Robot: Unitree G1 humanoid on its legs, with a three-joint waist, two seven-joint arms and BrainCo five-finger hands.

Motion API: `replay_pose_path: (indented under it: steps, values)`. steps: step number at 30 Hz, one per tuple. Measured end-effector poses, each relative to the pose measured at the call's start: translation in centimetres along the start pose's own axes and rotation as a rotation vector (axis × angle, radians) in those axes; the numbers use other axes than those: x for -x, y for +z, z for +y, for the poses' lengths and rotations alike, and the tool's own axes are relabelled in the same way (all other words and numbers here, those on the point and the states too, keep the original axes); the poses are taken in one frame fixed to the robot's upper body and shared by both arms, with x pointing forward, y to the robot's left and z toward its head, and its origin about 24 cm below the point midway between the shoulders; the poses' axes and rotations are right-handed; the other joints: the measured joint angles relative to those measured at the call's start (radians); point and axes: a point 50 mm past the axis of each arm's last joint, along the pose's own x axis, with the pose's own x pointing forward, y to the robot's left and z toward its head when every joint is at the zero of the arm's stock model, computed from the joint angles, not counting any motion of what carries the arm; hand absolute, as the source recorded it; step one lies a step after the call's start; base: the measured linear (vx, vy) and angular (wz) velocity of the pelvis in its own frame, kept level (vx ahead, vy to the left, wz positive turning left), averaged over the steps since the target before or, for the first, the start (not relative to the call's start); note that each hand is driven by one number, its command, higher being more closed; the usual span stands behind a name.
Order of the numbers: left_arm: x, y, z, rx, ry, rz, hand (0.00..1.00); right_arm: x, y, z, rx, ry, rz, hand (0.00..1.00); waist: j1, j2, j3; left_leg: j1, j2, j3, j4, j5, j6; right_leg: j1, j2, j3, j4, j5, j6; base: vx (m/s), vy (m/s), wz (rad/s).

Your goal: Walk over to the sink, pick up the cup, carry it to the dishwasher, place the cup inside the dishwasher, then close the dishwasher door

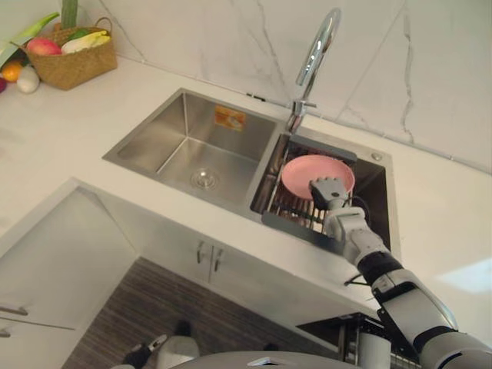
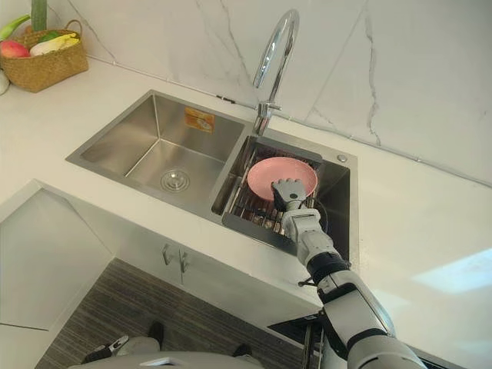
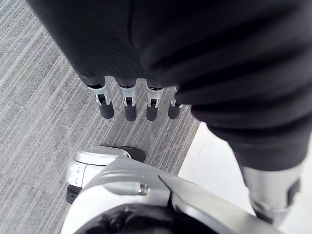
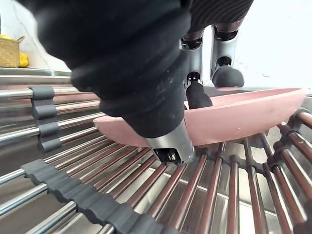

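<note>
Hanging low over the grey striped floor (image 3: 39, 97), the left hand (image 3: 129, 100) has its fingers straight and relaxed, holding nothing. Farther out, past the white cupboard doors (image 1: 207, 257) at lower centre of the left eye view, the right hand (image 1: 328, 192) reaches into the right half of the sink (image 1: 165, 138), right of centre in the frame. No cup is to be seen there; what lies under the hand is a shallow pink bowl (image 1: 311, 171), resting on a rack (image 4: 204, 195) of metal rods with dark rubber sleeves. In the right wrist view the fingers (image 4: 197, 95) hang over the near rim onto the inside of the bowl and the thumb (image 4: 170, 144) sits against the outer wall, so the hand looks to be pinching the rim; how firm that pinch is cannot be told. The bowl looks stiff, light and smooth, probably slippery if wet, and it could skate along the rods when pushed. Held by one edge it will want to tip, so a deep hold on the rim, thumb well under the wall, seems the safest. Beyond it the left basin lies bare, the curved tap (image 1: 315, 54) rises at upper centre, and a woven basket (image 1: 73, 65) of fruit stands on the counter (image 1: 69, 146) at upper left against the marble wall (image 1: 423, 69).
</note>
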Motion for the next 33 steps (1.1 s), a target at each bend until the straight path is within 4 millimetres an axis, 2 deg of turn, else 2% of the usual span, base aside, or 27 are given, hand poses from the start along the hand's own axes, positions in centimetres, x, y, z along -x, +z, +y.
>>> replay_pose_path:
  steps: [9, 17, 25, 28, 33]
  values:
    - [0.0, -0.1, 0.1, 0.004, -0.003, 0.003, 0.0, 0.1, -0.3, 0.2, 0.003, -0.024, -0.016, 1.0, 0.013, -0.006, 0.003, -0.003, -0.003, -0.008, 0.0, 0.002, 0.002, 0.003, -0.002, -0.005, 0.0, -0.001, 0.001, 0.0, 0.002, 0.01]
    - [0.2, -0.8, 0.1, 0.007, -0.003, 0.022, 0.0, 0.2, -0.7, 0.2, 0.013, -0.02, -0.019, 1.0, 0.01, -0.005, 0.004, -0.006, -0.006, -0.015, 0.0, 0.005, 0.004, 0.003, -0.004, -0.012, 0.0, 0.0, 0.001, 0.01, 0.006, 0.03]
    - [0.2, -1.0, 0.0, -0.001, -0.006, 0.037, 0.0, 0.3, -2.3, -0.2, 0.074, -0.022, -0.011, 1.0, 0.005, -0.001, 0.007, 0.001, -0.005, 0.002, 0.0, 0.005, 0.005, -0.002, -0.004, 0.008, 0.0, 0.006, -0.004, 0.0, 0.001, -0.06]
    - [0.3, -1.2, 0.0, -0.002, -0.006, 0.048, 0.0, 0.3, -2.7, -1.0, 0.106, -0.049, -0.032, 1.0, -0.008, 0.002, 0.009, 0.006, -0.004, 0.017, 0.0, 0.003, 0.005, -0.007, -0.004, 0.03, 0.0, 0.009, -0.005, 0.01, 0.011, -0.17]
    - [0.3, -1.4, -0.3, -0.021, -0.017, 0.057, 0.0, 0.1, -3.2, -3.8, 0.181, -0.151, -0.089, 1.0, -0.039, 0.016, 0.012, 0.017, -0.002, 0.057, 0.0, -0.007, 0.001, -0.021, -0.003, 0.063, 0.0, 0.014, -0.002, 0.01, 0.013, -0.22]
